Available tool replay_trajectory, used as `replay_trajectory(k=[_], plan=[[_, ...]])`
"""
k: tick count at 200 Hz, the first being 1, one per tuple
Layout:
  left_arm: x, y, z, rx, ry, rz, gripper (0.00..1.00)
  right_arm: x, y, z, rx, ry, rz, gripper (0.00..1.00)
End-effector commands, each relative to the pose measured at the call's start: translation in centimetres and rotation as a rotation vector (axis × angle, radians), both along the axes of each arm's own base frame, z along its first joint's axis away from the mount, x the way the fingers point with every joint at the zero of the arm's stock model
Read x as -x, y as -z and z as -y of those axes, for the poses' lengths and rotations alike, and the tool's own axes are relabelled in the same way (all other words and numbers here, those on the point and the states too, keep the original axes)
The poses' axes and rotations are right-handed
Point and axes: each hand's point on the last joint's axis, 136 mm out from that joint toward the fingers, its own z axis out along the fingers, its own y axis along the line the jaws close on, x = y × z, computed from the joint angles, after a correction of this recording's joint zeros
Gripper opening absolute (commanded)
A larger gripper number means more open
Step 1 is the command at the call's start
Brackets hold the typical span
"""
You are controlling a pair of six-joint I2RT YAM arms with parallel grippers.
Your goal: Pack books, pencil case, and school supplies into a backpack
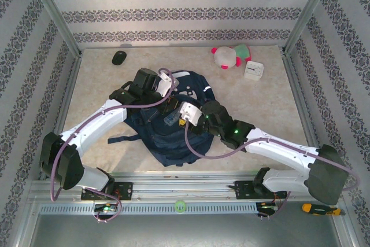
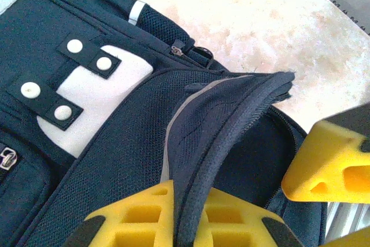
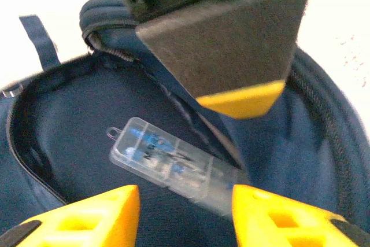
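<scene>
Beige marbled tabletop (image 1: 272,114) boxed in by patterned wallpaper walls (image 1: 185,13), with the navy backpack (image 1: 167,146) lying at its middle, main compartment unzipped.

Left gripper (image 2: 188,215) clamped shut on the zipper rim of the bag's flap, propping the mouth wide. Right gripper (image 3: 185,212) poised over the opening, jaws apart, nothing pinched between them. Slim clear packet (image 3: 167,163) lying inside on the dark lining, one end close beside a right fingertip.

Looks like the drop-off of a school supply. To finish it cleanly: hold the flap high, draw the right gripper straight back out, avoid brushing the packet or catching the zipper edge.

Left arm stretched forward and bent inward at the elbow, wrist tipped down onto the bag. Right arm folded in from the opposite side, wrist pitched down into the mouth.
</scene>
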Motion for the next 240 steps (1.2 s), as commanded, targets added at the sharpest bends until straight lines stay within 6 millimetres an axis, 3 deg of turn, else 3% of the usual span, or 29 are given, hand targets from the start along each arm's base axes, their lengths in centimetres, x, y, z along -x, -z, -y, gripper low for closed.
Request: replay_trajectory(k=[1,35,68,92,119,151,176,202,223,240], plan=[[-0.7,-3.7,-0.5,0.076,-0.043,0.095,0.03,0.3,0.6,-0.2,-0.203,0.19,-0.268,0.42],[-1.1,-3.9,-0.9,0.072,-0.088,0.095,0.03,-0.2,3.1,0.8,-0.343,0.489,-0.465,0.4],[-0.9,-4.7,-0.7,0.112,-0.092,0.092,0.03,-2.0,2.6,1.4,-0.512,0.672,-0.569,0.35],[-1.1,-4.9,-0.6,0.125,-0.098,0.095,0.03,-2.4,3.5,0.5,-0.567,0.713,-0.632,0.33],[-1.2,-5.4,-0.2,0.162,-0.102,0.09,0.03,-2.7,5.2,-1.7,-0.591,0.761,-0.675,0.28],[-1.2,-6.2,-0.2,0.188,-0.105,0.108,0.03,-3.6,6.6,-4.2,-0.658,0.783,-0.727,0.3],[-0.8,-6.4,0.2,0.205,-0.078,0.102,0.03,-5.3,6.2,-5.6,-0.703,0.77,-0.698,0.28],[-0.8,-5.3,0.1,0.192,-0.087,0.086,0.03,-6.5,4.3,-6.8,-0.743,0.716,-0.668,0.33],[-0.8,-3.9,-0.6,0.14,-0.104,0.081,0.03,-5.7,3.3,-5.8,-0.747,0.706,-0.639,0.38],[-0.8,-2.9,-1.1,0.097,-0.109,0.082,0.05,-4.5,3.6,-3.4,-0.741,0.728,-0.633,0.43]])
